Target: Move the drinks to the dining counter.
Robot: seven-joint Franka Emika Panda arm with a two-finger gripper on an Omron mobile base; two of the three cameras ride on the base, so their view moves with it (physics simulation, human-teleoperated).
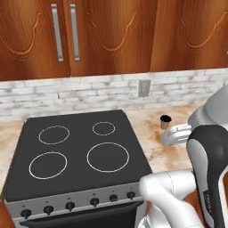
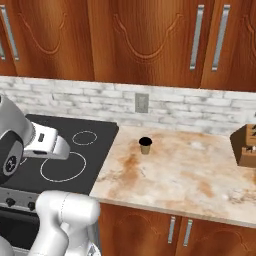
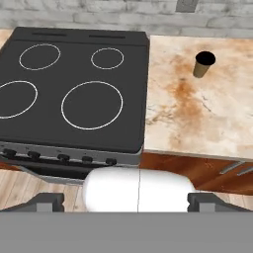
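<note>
A small tan paper cup (image 1: 165,122) (image 2: 145,145) (image 3: 203,64) with a dark rim stands upright on the marble-look counter (image 2: 190,175), just right of the black stove and near the white-brick backsplash. My gripper (image 3: 129,201) is open, its two dark fingertips (image 3: 49,200) far apart with nothing between them. It hovers in front of the stove's front edge, well short of the cup. The white hand (image 1: 176,135) (image 2: 46,145) hangs above the floor. The dining counter is out of view.
A black four-ring stove (image 1: 75,151) with front knobs fills the left. A brown knife block (image 2: 246,145) stands at the counter's far right. An outlet (image 2: 141,103) sits in the backsplash, with wooden wall cabinets (image 1: 111,35) above.
</note>
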